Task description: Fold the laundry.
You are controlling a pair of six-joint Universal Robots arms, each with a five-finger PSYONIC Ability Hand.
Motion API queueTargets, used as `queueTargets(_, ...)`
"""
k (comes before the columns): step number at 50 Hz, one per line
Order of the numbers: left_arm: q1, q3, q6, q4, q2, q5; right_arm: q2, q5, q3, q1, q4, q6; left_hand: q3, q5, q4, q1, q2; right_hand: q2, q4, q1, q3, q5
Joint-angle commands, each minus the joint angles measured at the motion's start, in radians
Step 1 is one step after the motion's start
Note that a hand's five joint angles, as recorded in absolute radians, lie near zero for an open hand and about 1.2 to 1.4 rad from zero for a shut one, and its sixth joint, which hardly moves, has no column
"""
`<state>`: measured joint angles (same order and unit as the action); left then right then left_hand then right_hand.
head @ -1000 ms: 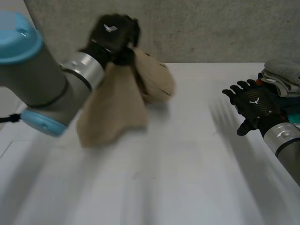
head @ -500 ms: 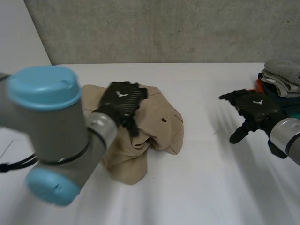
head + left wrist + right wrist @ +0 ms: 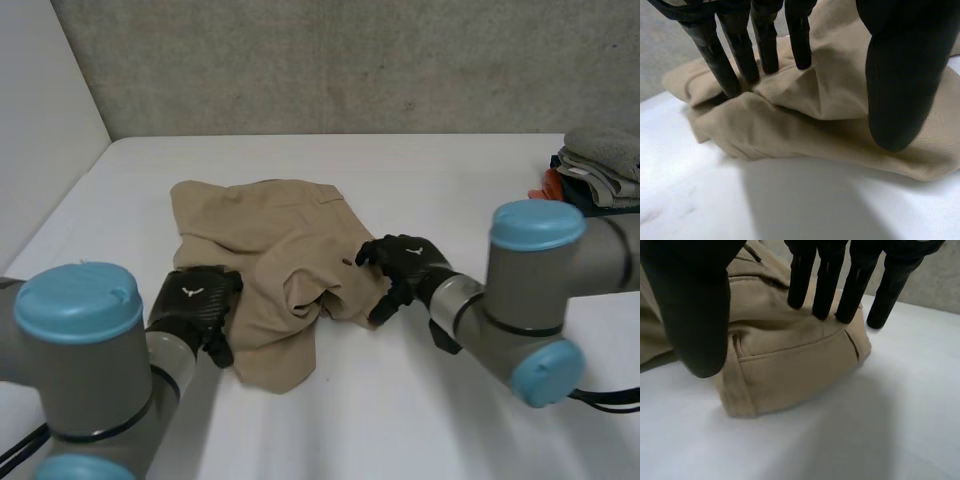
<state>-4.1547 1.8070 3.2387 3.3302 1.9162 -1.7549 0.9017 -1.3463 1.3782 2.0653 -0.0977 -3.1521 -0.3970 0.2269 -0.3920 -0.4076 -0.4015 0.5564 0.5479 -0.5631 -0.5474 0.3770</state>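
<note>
Two edges of tan shorts point(image 3: 265, 225) I am touching: left hand point(image 3: 195, 305) at 8 o'clock, right hand point(image 3: 400, 265) at 3 (both straight-fingered, pinching nothing).

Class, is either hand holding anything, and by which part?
Nothing is held: the left hand and right hand rest open on opposite edges of the tan garment.

One tan garment point(image 3: 270, 240), two robot hands point(image 3: 195, 305) point(image 3: 402, 265), one clothes pile point(image 3: 600, 165), one table point(image 3: 400, 420).
</note>
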Motion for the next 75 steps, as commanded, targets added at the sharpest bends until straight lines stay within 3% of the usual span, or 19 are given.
queueTargets(1, 0.005, -0.097, -0.039, -0.006, 0.084, 0.081, -0.044, -0.048, -0.045, 0.052, -0.062, 0.003, -0.998, 0.994, -1.003, -0.988, -0.994, 0.839, 0.847, -0.832, -0.848, 0.844)
queueTargets(8, -0.001, -0.162, -0.024, -0.008, -0.098, 0.080, 0.155, -0.076, -0.041, 0.038, -0.125, 0.052, -0.999, 0.995, -1.004, -0.989, -0.995, 0.840, 0.848, -0.833, -0.849, 0.845)
queueTargets(14, -0.038, -0.261, -0.017, -0.015, -0.305, 0.086, 0.419, -0.027, -0.090, -0.042, -0.057, 0.280, -0.999, 0.995, -1.004, -0.989, -0.995, 0.840, 0.848, -0.833, -0.849, 0.845)
queueTargets(19, -0.061, -0.404, -0.017, -0.139, -0.456, 0.087, 0.526, -0.005, -0.223, -0.093, 0.048, 0.365, -0.999, 0.995, -1.004, -0.989, -0.995, 0.840, 0.848, -0.833, -0.849, 0.845)
queueTargets(24, -0.070, -0.538, -0.028, -0.228, -0.474, 0.095, 0.565, -0.005, -0.361, -0.109, 0.098, 0.362, -0.999, 0.995, -1.004, -0.989, -0.995, 0.840, 0.848, -0.833, -0.849, 0.845)
queueTargets(29, -0.073, -0.584, -0.036, -0.247, -0.438, 0.117, 0.510, -0.013, -0.427, -0.108, 0.119, 0.359, -0.999, 0.995, -1.004, -0.989, -0.995, 0.840, 0.848, -0.833, -0.849, 0.845)
queueTargets(37, -0.108, -0.597, -0.036, -0.229, -0.136, 0.134, 0.272, -0.065, -0.438, -0.091, 0.122, 0.360, -0.999, 0.995, -1.004, -0.989, -0.995, 0.840, 0.848, -0.833, -0.849, 0.845)
queueTargets(47, -0.206, -0.862, -0.031, 0.020, 0.348, 0.196, -0.121, -0.218, -0.579, -0.060, -0.054, 0.373, -0.999, 0.995, -1.004, -0.989, -0.995, 0.840, 0.848, -0.833, -0.849, 0.845)
queueTargets(48, -0.214, -0.888, -0.030, 0.044, 0.372, 0.207, -0.173, -0.249, -0.618, -0.053, -0.104, 0.374, -0.999, 0.995, -1.004, -0.989, -0.995, 0.356, 0.364, -0.349, -0.365, 0.360)
queueTargets(49, -0.228, -0.934, -0.030, 0.090, 0.415, 0.225, -0.196, -0.258, -0.636, -0.050, -0.131, 0.376, -0.418, 0.414, -0.423, -0.408, -0.414, -0.109, -0.100, 0.115, 0.100, -0.104)
queueTargets(50, -0.236, -0.955, -0.033, 0.110, 0.428, 0.233, -0.216, -0.269, -0.651, -0.047, -0.158, 0.376, 0.000, -0.005, -0.005, 0.011, 0.005, -0.382, -0.373, 0.389, 0.373, -0.377)
queueTargets(51, -0.239, -0.965, -0.034, 0.124, 0.432, 0.235, -0.233, -0.278, -0.666, -0.044, -0.181, 0.379, 0.214, -0.218, 0.209, 0.224, 0.218, -0.382, -0.373, 0.389, 0.373, -0.377)
queueTargets(53, -0.242, -0.974, -0.036, 0.170, 0.428, 0.236, -0.250, -0.292, -0.689, -0.042, -0.223, 0.382, 0.181, -0.186, 0.176, 0.192, 0.186, -0.382, -0.373, 0.389, 0.373, -0.377)
queueTargets(56, -0.236, -0.957, -0.037, 0.183, 0.411, 0.229, -0.187, -0.280, -0.661, -0.039, -0.215, 0.383, 0.189, -0.194, 0.184, 0.200, 0.194, -0.382, -0.373, 0.389, 0.373, -0.377)
queueTargets(61, -0.216, -0.754, -0.011, 0.166, 0.191, 0.193, 0.005, -0.238, -0.483, -0.047, -0.174, 0.397, 0.172, -0.176, 0.167, 0.182, 0.176, -0.382, -0.373, 0.389, 0.373, -0.377)
queueTargets(67, -0.206, -0.455, 0.064, 0.131, -0.055, 0.193, 0.231, -0.059, -0.228, -0.057, -0.018, 0.467, 0.107, -0.112, 0.102, 0.118, 0.112, -0.382, -0.373, 0.389, 0.373, -0.377)
queueTargets(69, -0.205, -0.314, 0.117, 0.082, -0.147, 0.193, 0.264, -0.018, -0.174, -0.063, 0.050, 0.489, -0.114, 0.110, -0.119, -0.104, -0.110, -0.358, -0.349, 0.364, 0.349, -0.353)
queueTargets(70, -0.205, -0.257, 0.140, 0.060, -0.181, 0.195, 0.290, 0.015, -0.116, -0.079, 0.128, 0.507, -0.186, 0.181, -0.191, -0.175, -0.181, -0.191, -0.183, 0.198, 0.182, -0.186)
queueTargets(75, -0.168, 0.027, 0.240, -0.038, -0.319, 0.198, 0.339, 0.059, 0.019, -0.120, 0.288, 0.534, -0.506, 0.502, -0.511, -0.496, -0.502, 0.115, 0.124, -0.109, -0.124, 0.120)
